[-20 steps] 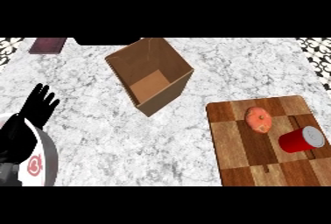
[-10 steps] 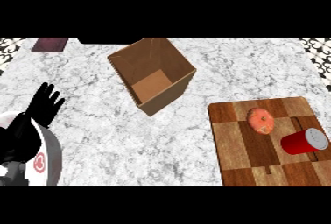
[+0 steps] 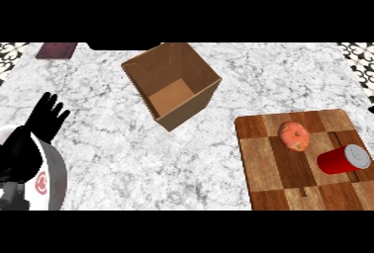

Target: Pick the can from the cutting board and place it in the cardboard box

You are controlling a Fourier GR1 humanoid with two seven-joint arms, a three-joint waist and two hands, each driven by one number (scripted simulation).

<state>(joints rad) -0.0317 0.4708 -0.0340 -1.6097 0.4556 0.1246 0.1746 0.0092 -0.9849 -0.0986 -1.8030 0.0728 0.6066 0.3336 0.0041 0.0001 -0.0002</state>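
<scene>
The task stands at its first step: nothing is picked up yet. The can (image 3: 344, 159), red with a pale lid, lies on its side on the board (image 3: 266, 148), near the board's right edge, and no hand touches it. Just beside it, toward the box, rests a round orange fruit (image 3: 294, 136), so I judge the reach must come from the right side or from above, not to push the fruit.

The left hand (image 3: 45, 117) shows at the left edge, fingers (image 3: 50, 101) straight and spread, pointing up, holding nothing. It is resting, well apart from the can. The right hand is not in view; since the can is on the right, this hand seems the natural one to bring in.

The box (image 3: 171, 84) stands open and tilted, between the left hand and the board, its inside visible.

The desk (image 3: 146, 163) is white marble with grey veins. A dark red flat thing (image 3: 57, 50) lies at the far left corner.
</scene>
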